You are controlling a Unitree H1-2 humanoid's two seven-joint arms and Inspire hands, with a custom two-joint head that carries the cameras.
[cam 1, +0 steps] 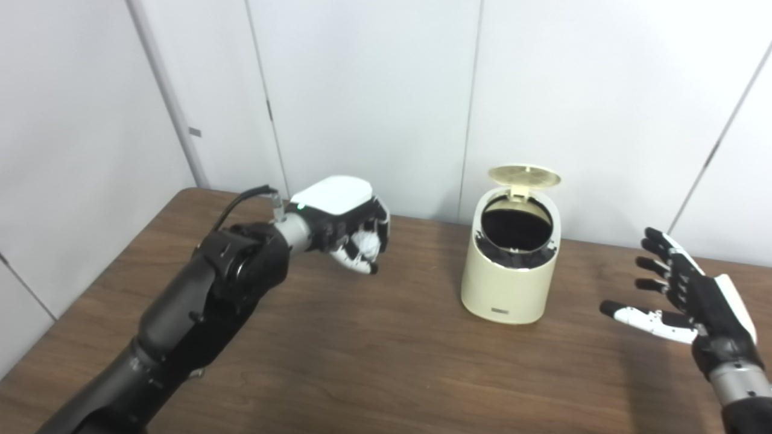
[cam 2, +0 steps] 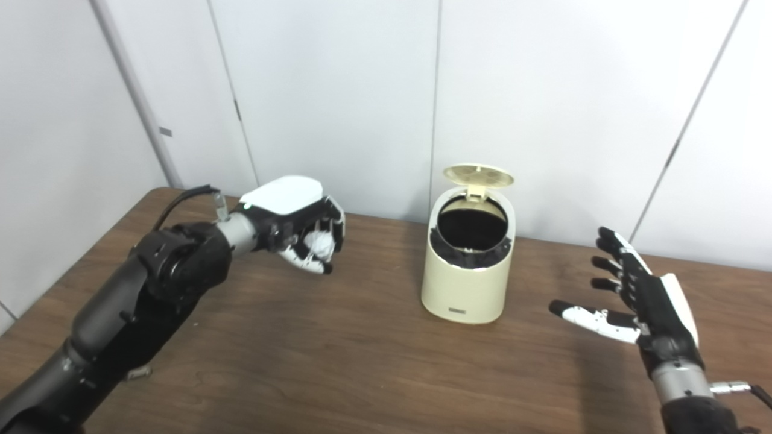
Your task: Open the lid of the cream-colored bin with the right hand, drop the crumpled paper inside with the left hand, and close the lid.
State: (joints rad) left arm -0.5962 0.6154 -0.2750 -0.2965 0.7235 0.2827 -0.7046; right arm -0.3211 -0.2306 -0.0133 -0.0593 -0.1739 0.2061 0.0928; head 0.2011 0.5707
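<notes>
The cream-colored bin (cam 1: 509, 283) stands upright on the wooden table (cam 1: 386, 361), right of centre. Its round lid (cam 1: 523, 176) is tipped up at the back, showing the dark inside. My left hand (cam 1: 350, 226) hovers above the table well to the left of the bin, shut on the crumpled white paper (cam 2: 318, 242), which shows between the fingers. My right hand (cam 1: 687, 292) floats to the right of the bin, open, fingers spread and palm turned toward the bin, touching nothing.
White wall panels (cam 1: 374, 90) run close behind the table's far edge. The table's left corner (cam 1: 187, 193) lies just behind my left forearm. Bare wood stretches between both hands and the bin.
</notes>
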